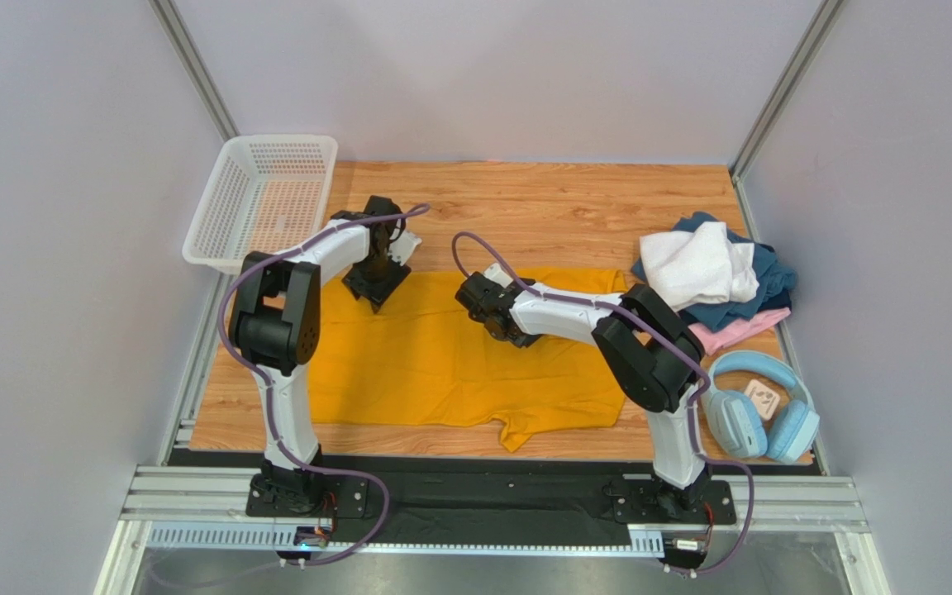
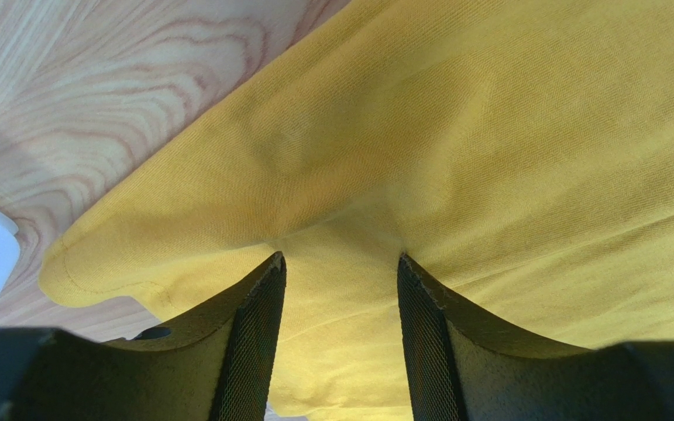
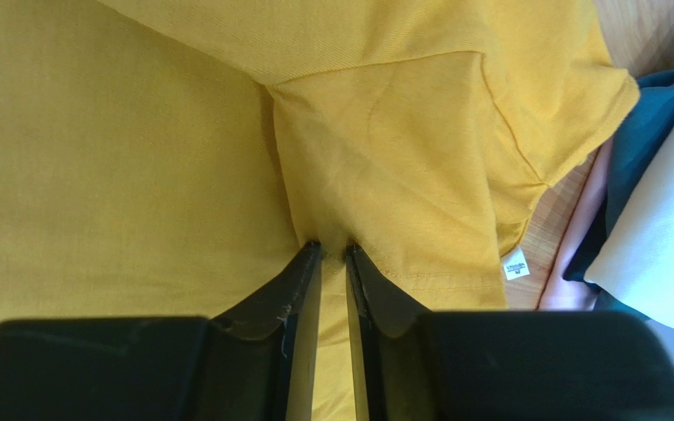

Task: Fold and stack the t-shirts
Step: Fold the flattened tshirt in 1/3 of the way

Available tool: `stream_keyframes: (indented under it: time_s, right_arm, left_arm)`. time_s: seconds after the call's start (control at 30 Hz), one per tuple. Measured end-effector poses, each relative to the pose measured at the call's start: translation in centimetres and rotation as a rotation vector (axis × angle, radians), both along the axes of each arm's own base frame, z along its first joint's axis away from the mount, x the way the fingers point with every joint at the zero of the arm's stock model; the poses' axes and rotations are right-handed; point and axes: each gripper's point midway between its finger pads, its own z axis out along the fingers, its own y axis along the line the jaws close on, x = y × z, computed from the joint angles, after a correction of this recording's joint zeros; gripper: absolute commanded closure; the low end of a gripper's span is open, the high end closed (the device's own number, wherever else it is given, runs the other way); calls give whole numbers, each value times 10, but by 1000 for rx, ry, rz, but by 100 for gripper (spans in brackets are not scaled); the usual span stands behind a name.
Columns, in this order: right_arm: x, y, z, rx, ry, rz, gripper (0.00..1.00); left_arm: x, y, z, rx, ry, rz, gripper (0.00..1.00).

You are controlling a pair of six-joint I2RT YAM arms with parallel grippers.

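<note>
Mustard-yellow short-sleeved cloth t-shirt [image 1: 444, 360] lies spread flat, just beside white plastic mesh basket [image 1: 258, 143], on side toward arm bases. Left gripper [image 2: 340, 259] sits at shirt corner nearest basket, jaws half apart, straddling cloth hump, not closed on it. Right gripper [image 3: 332, 250] is further from basket, beside sleeve seam, jaws narrowed, closing on thin ridge of yellow cloth. Heap of white, dark blue, pink t-shirts [image 1: 711, 267] well apart from basket. Cloth looks light and limp: likely to sag, drag, crease. Best hold, I reckon: hems, seams, corners.
</note>
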Motion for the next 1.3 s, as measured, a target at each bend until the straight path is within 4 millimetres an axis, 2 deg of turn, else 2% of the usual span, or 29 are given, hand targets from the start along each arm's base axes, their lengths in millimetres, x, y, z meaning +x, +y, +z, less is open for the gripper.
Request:
stream_keyframes:
  time_s: [0.07, 0.2, 0.33, 0.43, 0.57, 0.67, 0.73, 0.8, 0.83, 0.93, 0.97, 1.1, 1.2, 1.3]
  right_arm:
    - [0, -1, -4, -3, 7, -2, 81]
    - [1, -1, -6, -5, 10, -4, 100]
    - [1, 0, -4, 20, 40, -12, 100]
    - [6, 8, 3, 130, 75, -39, 100]
    - [22, 14, 43, 373, 72, -102, 100]
    - [38, 7, 76, 575, 55, -177, 100]
    - [46, 1, 85, 687, 70, -219, 100]
    - [49, -5, 80, 773, 113, -255, 100]
    - [45, -6, 73, 799, 159, -271, 100]
    - [21, 5, 42, 843, 316, -292, 100]
    - [9, 8, 30, 849, 379, -297, 97]
    - [-25, 13, 1, 844, 548, -331, 94]
    - [-30, 12, -5, 830, 581, -354, 94]
    - [-18, 3, -4, 766, 523, -380, 99]
  left_arm:
    - [0, 1, 0, 0, 1, 1, 43]
    - [0, 2, 0, 0, 2, 4, 43]
    - [0, 2, 0, -1, 3, 2, 43]
    - [-1, 2, 0, 0, 4, 3, 43]
    - [-1, 2, 0, 0, 4, 2, 43]
    - [-1, 3, 0, 0, 4, 3, 44]
    - [-1, 3, 0, 0, 4, 3, 44]
    - [-1, 3, 0, 0, 4, 3, 44]
    - [-1, 3, 0, 0, 3, 3, 44]
    - [0, 3, 0, 2, 3, 3, 44]
    - [0, 3, 0, 3, 3, 3, 44]
    - [-1, 3, 0, 2, 3, 3, 44]
    - [-1, 3, 0, 2, 3, 3, 44]
    - [-1, 3, 0, 2, 4, 4, 44]
